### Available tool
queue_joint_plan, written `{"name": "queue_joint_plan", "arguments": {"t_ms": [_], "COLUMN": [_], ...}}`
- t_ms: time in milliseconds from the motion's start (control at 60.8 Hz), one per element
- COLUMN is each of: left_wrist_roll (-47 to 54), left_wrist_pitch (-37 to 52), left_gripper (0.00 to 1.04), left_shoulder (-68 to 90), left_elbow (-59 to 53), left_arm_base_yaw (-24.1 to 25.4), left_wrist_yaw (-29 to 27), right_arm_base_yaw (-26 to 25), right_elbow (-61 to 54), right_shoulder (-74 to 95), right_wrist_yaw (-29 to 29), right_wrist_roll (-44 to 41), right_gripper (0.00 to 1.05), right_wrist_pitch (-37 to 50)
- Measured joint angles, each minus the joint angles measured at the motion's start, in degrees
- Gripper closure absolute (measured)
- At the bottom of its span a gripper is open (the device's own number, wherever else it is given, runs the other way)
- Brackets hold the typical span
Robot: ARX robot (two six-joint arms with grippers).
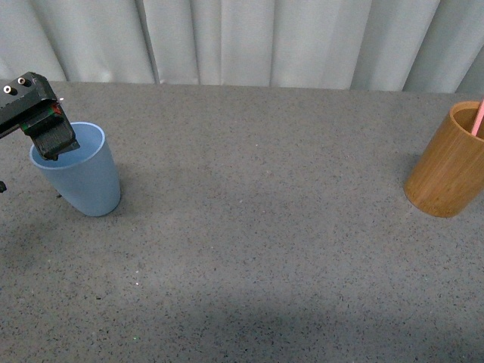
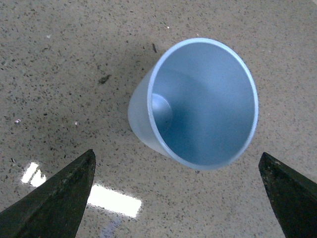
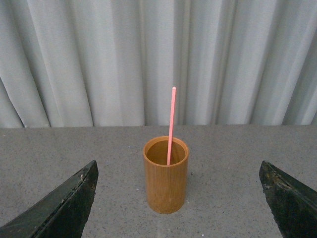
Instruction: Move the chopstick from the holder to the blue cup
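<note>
we see the left gripper at the 9 o'clock edge of the front view, its dark body angled downward and hanging over the mouth of the blue cup. from the left wrist camera, its two black wedge-shaped fingers stand wide apart with nothing held between them, and the cup's open mouth lies below them. the cup is smooth light blue plastic, tapering to a narrower base, with a paler rim. it stands upright on the table, a grey, speckled, slightly grainy surface. far across at 3 o'clock stands the holder, a thick-walled cylinder of orange-brown bamboo-grain wood. the chopstick, thin, straight and salmon pink, stands nearly upright inside it and rises well above the rim. the right gripper is outside the front view. its wrist camera looks level across the table at the holder from well back, with the fingers spread wide and gripping nothing. pale pleated curtains hang behind the table at 12 o'clock.
</note>
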Motion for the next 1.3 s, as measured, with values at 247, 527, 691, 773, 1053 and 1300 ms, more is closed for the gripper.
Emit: {"name": "queue_joint_plan", "arguments": {"t_ms": [247,527,691,773,1053,1300], "left_wrist_roll": [0.2,0.0,-0.3,-0.4,-0.2,-0.2], "left_wrist_pitch": [-0.9,-1.5,-1.6,-1.6,-0.9,1.3], "left_gripper": [0.07,0.07,0.07,0.07,0.25,0.68], "left_shoulder": [3.0,5.9,7.6,8.0,9.3,9.2], "left_elbow": [2.5,5.1,6.1,6.3,6.9,6.9], "left_arm_base_yaw": [0.8,2.0,3.0,3.1,2.5,0.5], "left_wrist_yaw": [-1.0,-2.0,-2.4,-2.6,-3.9,-1.5], "right_arm_base_yaw": [0.0,0.0,0.0,0.0,0.0,0.0], "right_elbow": [0.0,0.0,0.0,0.0,0.0,0.0], "right_shoulder": [0.0,0.0,0.0,0.0,0.0,0.0], "right_wrist_yaw": [0.0,0.0,0.0,0.0,0.0,0.0], "right_wrist_roll": [0.0,0.0,0.0,0.0,0.0,0.0], "right_gripper": [0.09,0.09,0.09,0.09,0.09,0.09], "right_wrist_pitch": [0.0,0.0,0.0,0.0,0.0,0.0]}}
